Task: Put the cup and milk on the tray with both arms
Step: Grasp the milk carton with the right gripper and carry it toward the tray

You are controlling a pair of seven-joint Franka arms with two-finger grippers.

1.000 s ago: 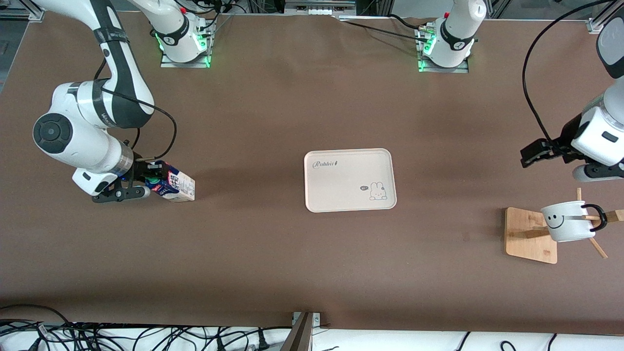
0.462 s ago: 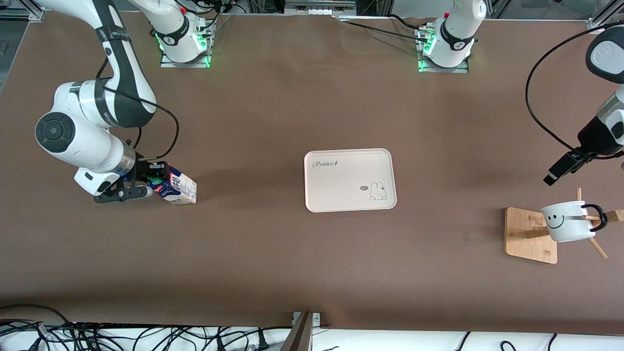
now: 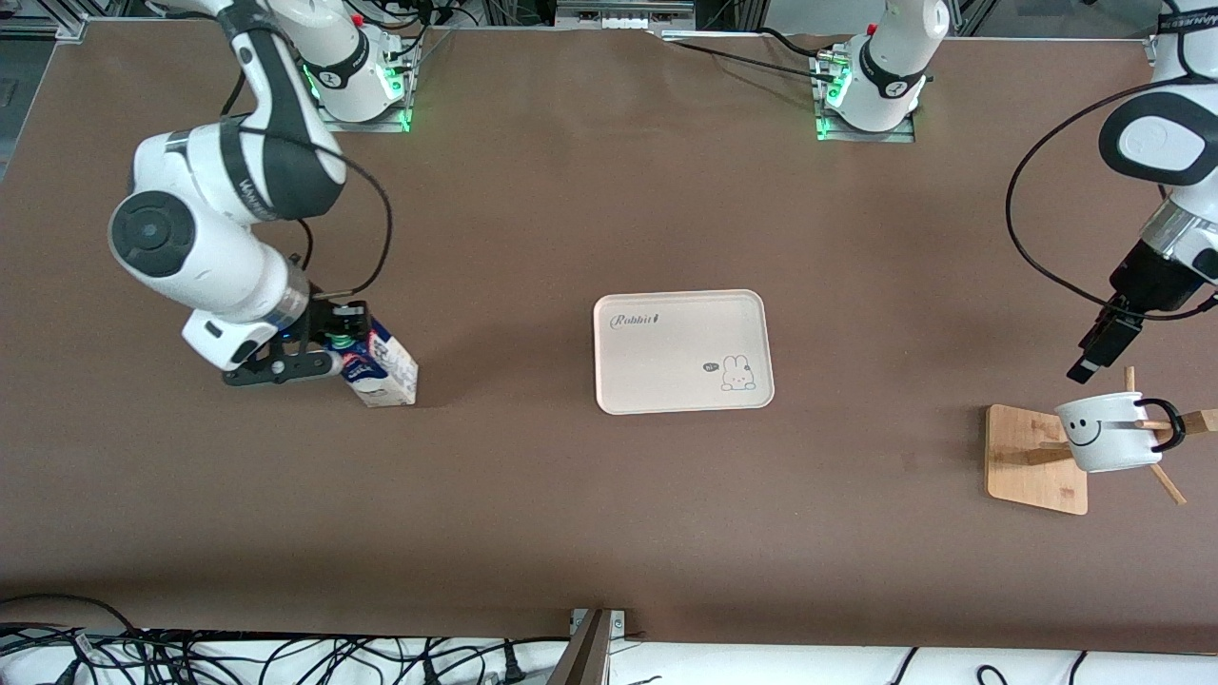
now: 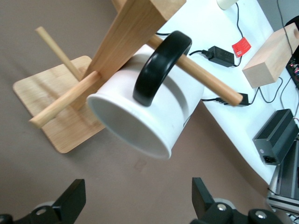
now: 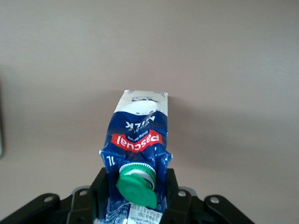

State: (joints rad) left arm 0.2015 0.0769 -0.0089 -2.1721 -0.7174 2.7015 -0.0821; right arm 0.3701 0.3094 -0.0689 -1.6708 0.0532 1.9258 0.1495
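A: Starting with the front view, what step is judged to be in hand?

B: The milk (image 3: 381, 366) is seen gripped at its top by the right claw (image 3: 328, 350), toward the right arm's end of the desk (image 3: 533, 514). Whether its base touches the desk cannot be told. The tray (image 3: 681, 351) lies bare at the middle, well apart from the milk. The carry to the tray is judged to be in hand.

A: And the cup?

B: The cup (image 3: 1109, 433) is hung by its handle on a peg of the wooden stand (image 3: 1035, 459), toward the left arm's end and nearer to the camera than the tray. The left claw (image 3: 1094, 354) is held above the stand, near the cup and not touching it. A reach for the cup is judged to be under way.

A: What is added by the left wrist view?

B: The left claw (image 4: 135, 203) is shown spread wide and empty, its two fingertips apart below the cup (image 4: 145, 116). The black handle (image 4: 161, 65) is looped over a peg. A grasp on the rim or wall is called for next, then a slide off the peg.

A: And the right wrist view?

B: The right claw (image 5: 135, 196) is shown closed on the milk (image 5: 138, 149) just under the green cap (image 5: 137, 185). The carton is to be kept upright and set down inside the tray's rim.
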